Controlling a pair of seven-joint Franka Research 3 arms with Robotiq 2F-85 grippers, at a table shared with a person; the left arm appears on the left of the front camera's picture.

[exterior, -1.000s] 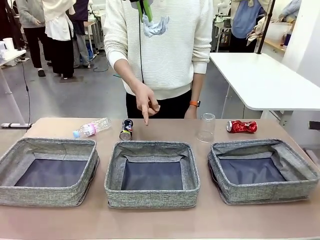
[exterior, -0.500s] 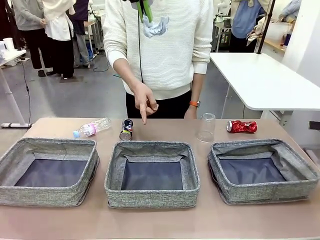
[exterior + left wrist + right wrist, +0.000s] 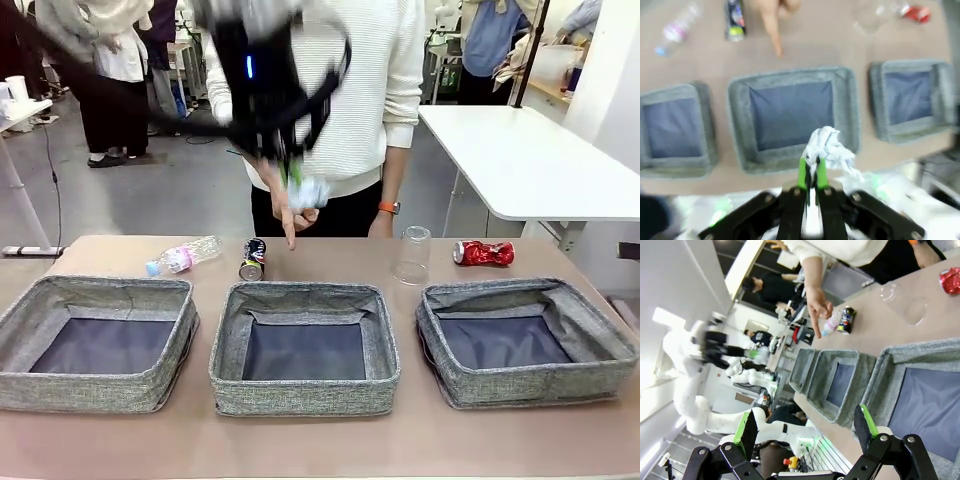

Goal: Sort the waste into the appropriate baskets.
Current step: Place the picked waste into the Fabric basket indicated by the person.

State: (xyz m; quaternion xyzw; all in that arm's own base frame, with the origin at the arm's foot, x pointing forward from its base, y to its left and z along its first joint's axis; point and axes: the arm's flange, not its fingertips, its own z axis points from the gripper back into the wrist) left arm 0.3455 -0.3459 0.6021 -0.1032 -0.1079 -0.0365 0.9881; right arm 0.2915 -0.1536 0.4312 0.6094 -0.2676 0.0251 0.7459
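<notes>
On the counter [image 3: 320, 440], the bottle [image 3: 182, 255] lies at 1 o'clock of the left basket [image 3: 97, 395] and the dark can [image 3: 253, 259] at 11 o'clock of the middle basket [image 3: 303, 395]. The left end effector [image 3: 810, 167] is pinched tight on the paper ball [image 3: 827, 148] and hangs high, blurred. The cup [image 3: 412, 255] and red can [image 3: 483, 252] sit at 11 and 12 o'clock of the right basket [image 3: 525, 385]. The right end effector [image 3: 806, 425] gapes wide, empty.

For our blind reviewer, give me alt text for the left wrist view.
The left gripper pinches a crumpled white paper ball above the middle basket of three. Beyond it, a person's hand points at the table beside a dark printed can.
</notes>
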